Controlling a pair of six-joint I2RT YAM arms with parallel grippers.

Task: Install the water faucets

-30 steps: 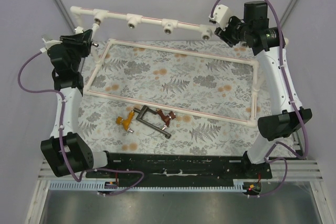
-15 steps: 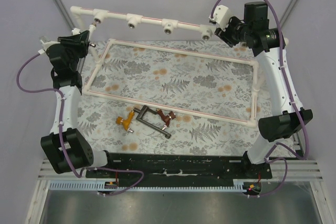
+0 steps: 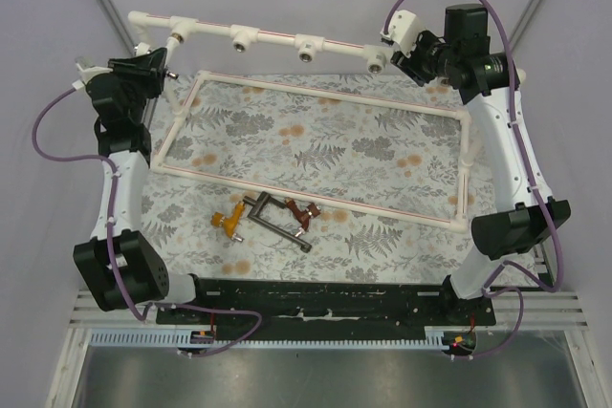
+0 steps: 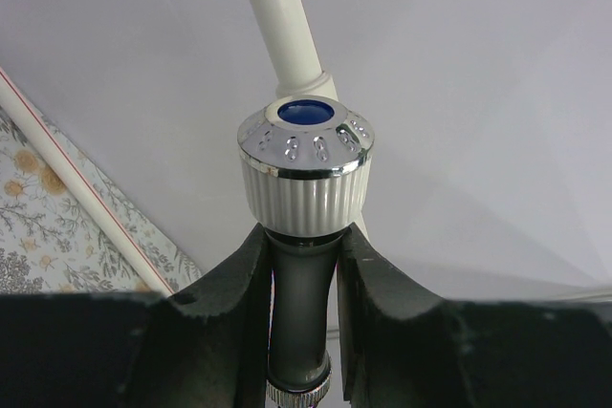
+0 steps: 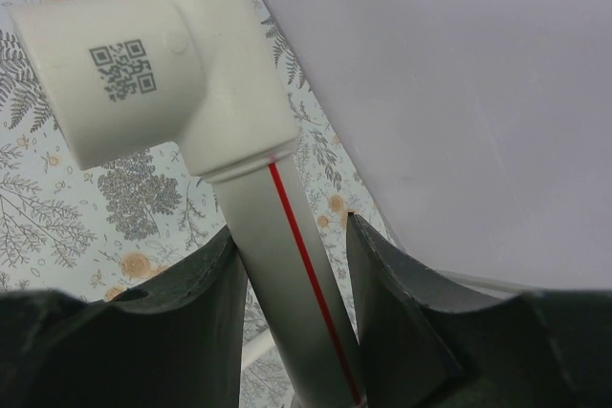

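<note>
My left gripper [image 3: 161, 71] is shut on the stem of the white faucet [image 4: 304, 188], which has a ribbed knob and a chrome cap with a blue dot. It holds the faucet just beside the leftmost tee socket [image 3: 178, 42] of the white pipe rail [image 3: 273, 37]. My right gripper [image 3: 400, 53] grips the rail's right end; in the right wrist view its fingers [image 5: 206, 303] clamp the red-striped pipe [image 5: 287, 265] below a QR-marked fitting [image 5: 143, 74]. The orange-yellow [image 3: 228, 221], dark grey [image 3: 277, 226] and red-brown [image 3: 302, 213] faucets lie together on the mat.
A rectangular white pipe frame [image 3: 325, 93] lies on the floral mat [image 3: 316, 140]. Three more metal-ringed tee sockets [image 3: 242, 42] hang along the rail. A white rail pipe [image 4: 277, 16] rises behind the held faucet. Grey walls close in at the back and sides.
My left arm has shifted slightly left and back, keeping the white faucet near the leftmost socket. The right arm and the faucets on the mat have not moved.
</note>
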